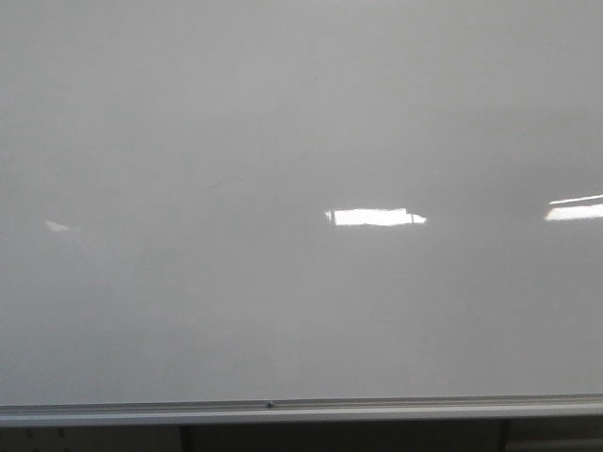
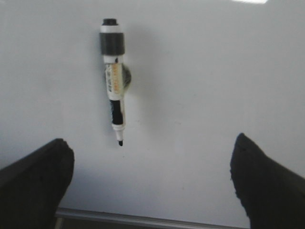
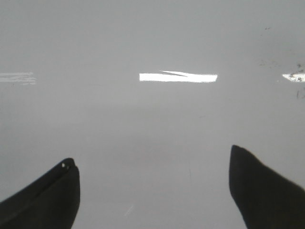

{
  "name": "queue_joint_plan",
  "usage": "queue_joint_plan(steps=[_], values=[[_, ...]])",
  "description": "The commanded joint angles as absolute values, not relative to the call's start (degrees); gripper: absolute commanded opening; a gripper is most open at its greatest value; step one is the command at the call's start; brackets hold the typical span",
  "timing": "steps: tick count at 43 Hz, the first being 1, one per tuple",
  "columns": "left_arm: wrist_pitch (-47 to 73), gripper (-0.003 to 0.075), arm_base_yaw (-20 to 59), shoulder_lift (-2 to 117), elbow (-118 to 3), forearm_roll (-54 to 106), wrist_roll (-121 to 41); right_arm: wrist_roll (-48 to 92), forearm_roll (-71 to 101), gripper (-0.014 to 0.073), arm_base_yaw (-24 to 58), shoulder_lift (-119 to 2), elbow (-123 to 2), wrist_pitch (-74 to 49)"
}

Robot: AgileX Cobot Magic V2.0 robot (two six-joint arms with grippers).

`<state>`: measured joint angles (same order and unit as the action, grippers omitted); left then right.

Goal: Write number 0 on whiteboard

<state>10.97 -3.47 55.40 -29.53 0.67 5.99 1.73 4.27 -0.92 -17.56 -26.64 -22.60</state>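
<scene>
A blank whiteboard (image 1: 301, 311) fills the front view, broken only by bright light reflections (image 1: 375, 217) above its silver edge strip (image 1: 301, 411); no 0 appears on it. In the left wrist view, an uncapped marker (image 2: 114, 81) clings to the board, tip exposed, with the left claw (image 2: 152, 179) spread wide and empty, well short of it. The right claw (image 3: 152, 183) also gapes open, holding nothing, facing bare board. By this evidence the writing has not begun: the marker is yet to be gripped, and the 0 remains undrawn.
</scene>
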Motion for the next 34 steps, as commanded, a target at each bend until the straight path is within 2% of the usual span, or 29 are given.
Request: queue_joint_plan(steps=[1, 19, 34], values=[[4.9, 0.0642, -6.0, 60.9, -33.0, 1.1, 6.7, 1.7, 4.2, 0.0653, -0.8, -18.4, -28.7, -18.3], [-3.8, 0.0642, -7.3, 81.0, -38.1, -2.7, 6.3, 1.7, 4.2, 0.0653, -0.8, -18.4, -28.7, -18.3], [-9.7, 0.0642, -7.3, 89.2, -42.0, -2.9, 6.3, 1.7, 4.2, 0.0653, -0.8, -18.4, -28.7, -18.8]])
